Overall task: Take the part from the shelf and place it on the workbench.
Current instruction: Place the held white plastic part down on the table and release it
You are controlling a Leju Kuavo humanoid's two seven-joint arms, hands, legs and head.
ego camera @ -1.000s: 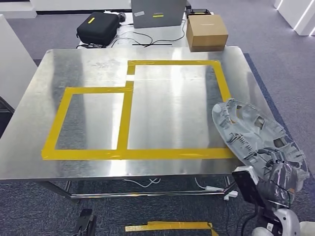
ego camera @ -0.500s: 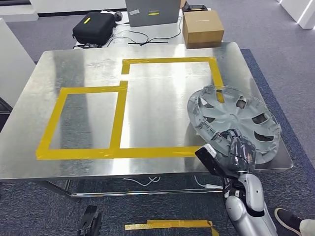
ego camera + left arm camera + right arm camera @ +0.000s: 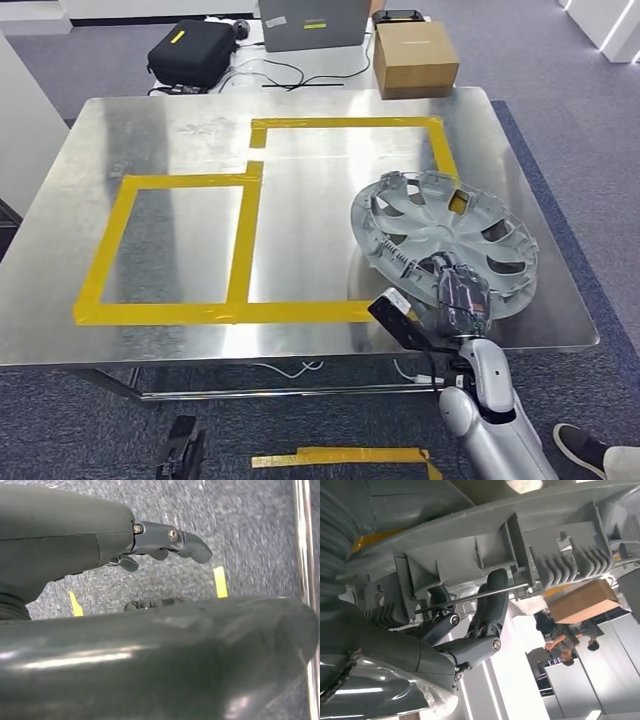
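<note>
The grey plastic hubcap, round and spoked [image 3: 445, 240], is held over the right part of the shiny metal surface [image 3: 189, 120], overlapping the right edge of the larger yellow tape rectangle [image 3: 355, 125]; whether its far rim touches the metal cannot be told; the right hand [image 3: 458, 297] grips its near rim with its fingers over the top, and in the right wrist view dark fingers [image 3: 495, 605] reach over a thin wire and the ribbed inner side of the hubcap [image 3: 516, 535]; the left hand [image 3: 166, 537] hangs over grey carpet [image 3: 245, 525] with its fingers stretched out and slightly apart, holding nothing; a smaller yellow tape rectangle [image 3: 113, 240] lies on the left part of the surface; beyond the far edge stand a brown cardboard box [image 3: 415, 55] and a black case [image 3: 190, 50].
</note>
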